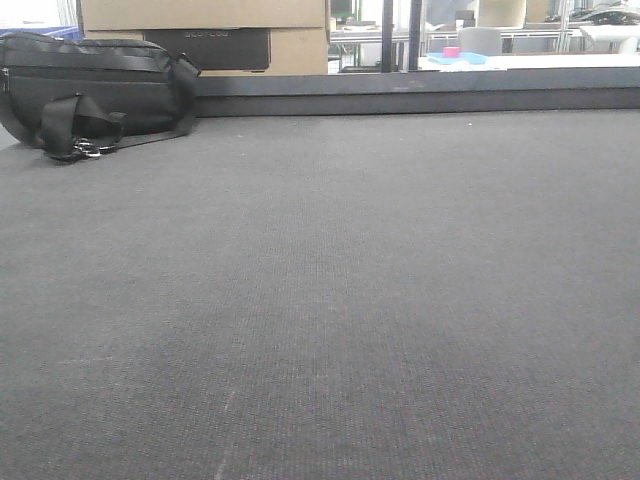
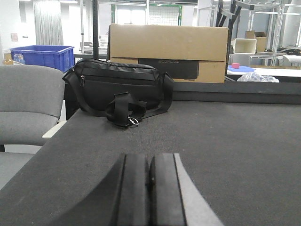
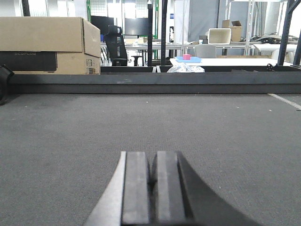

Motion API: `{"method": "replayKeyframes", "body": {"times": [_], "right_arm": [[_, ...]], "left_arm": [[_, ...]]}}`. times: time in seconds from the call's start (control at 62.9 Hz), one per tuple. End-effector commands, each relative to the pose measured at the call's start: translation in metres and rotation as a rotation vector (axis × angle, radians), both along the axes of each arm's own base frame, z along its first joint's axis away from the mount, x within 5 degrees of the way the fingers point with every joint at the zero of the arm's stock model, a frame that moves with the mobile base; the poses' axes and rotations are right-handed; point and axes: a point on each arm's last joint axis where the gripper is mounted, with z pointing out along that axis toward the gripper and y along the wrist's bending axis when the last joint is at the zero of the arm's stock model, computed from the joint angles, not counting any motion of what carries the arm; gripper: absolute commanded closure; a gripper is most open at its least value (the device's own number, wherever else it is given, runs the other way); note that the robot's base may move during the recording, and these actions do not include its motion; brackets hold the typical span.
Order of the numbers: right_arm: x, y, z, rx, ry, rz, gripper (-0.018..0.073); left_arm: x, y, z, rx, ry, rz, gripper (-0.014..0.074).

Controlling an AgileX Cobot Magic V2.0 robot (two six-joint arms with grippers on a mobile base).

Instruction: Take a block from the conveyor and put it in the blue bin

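No block shows anywhere on the conveyor belt. Its grey surface runs to the far rail in all three views, so the task's thing has presumably not arrived yet. The left arm's jaws are pressed together and so are the right arm's jaws, both held low over the belt, probably parked to wait. The blue bin stands off the belt at ten o'clock from the left jaws, beyond a grey chair. A black bag sits at twelve o'clock.
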Motion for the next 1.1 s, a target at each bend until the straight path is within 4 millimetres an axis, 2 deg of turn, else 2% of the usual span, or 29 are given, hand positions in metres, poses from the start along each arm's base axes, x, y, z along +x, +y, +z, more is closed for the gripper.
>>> {"method": "replayKeyframes", "body": {"times": [0.0, 0.175, 0.318, 0.413, 0.509, 0.588, 0.716, 0.827, 0.954, 1.081], "right_arm": [[-0.001, 0.000, 0.002, -0.009, -0.026, -0.007, 0.0721], [-0.002, -0.001, 0.013, -0.009, -0.140, -0.014, 0.0721], [-0.011, -0.001, 0.047, -0.010, -0.142, -0.007, 0.0721], [-0.025, 0.000, 0.080, -0.014, -0.101, 0.004, 0.0721], [-0.028, 0.001, 0.100, -0.021, 0.014, 0.014, 0.0721], [-0.025, 0.001, 0.115, -0.027, 0.121, 0.022, 0.0721], [-0.006, 0.003, 0.133, -0.033, 0.326, 0.034, 0.0721], [0.024, 0.005, 0.145, -0.034, 0.521, 0.046, 0.0721], [0.059, 0.007, 0.146, -0.043, 0.786, 0.059, 0.0721], [0.089, 0.008, 0.139, -0.050, 1.033, 0.070, 0.0721]], "left_arm": [[-0.001, 0.000, 0.003, 0.004, -0.034, -0.007, 0.0707], [-0.001, 0.000, 0.005, 0.005, -0.035, -0.007, 0.0707], [-0.014, 0.000, 0.052, 0.025, -0.053, 0.006, 0.0707], [-0.024, 0.001, 0.084, 0.031, 0.001, 0.018, 0.0707], [-0.023, 0.002, 0.106, 0.028, 0.095, 0.024, 0.0707], [-0.013, 0.003, 0.124, 0.024, 0.210, 0.029, 0.0707], [0.013, 0.003, 0.144, 0.011, 0.443, 0.031, 0.0707], [0.043, 0.002, 0.159, -0.025, 0.679, 0.013, 0.0707], [0.073, 0.001, 0.169, -0.041, 0.885, 0.006, 0.0707], [0.105, 0.001, 0.175, -0.042, 0.951, 0.007, 0.0707]]}}
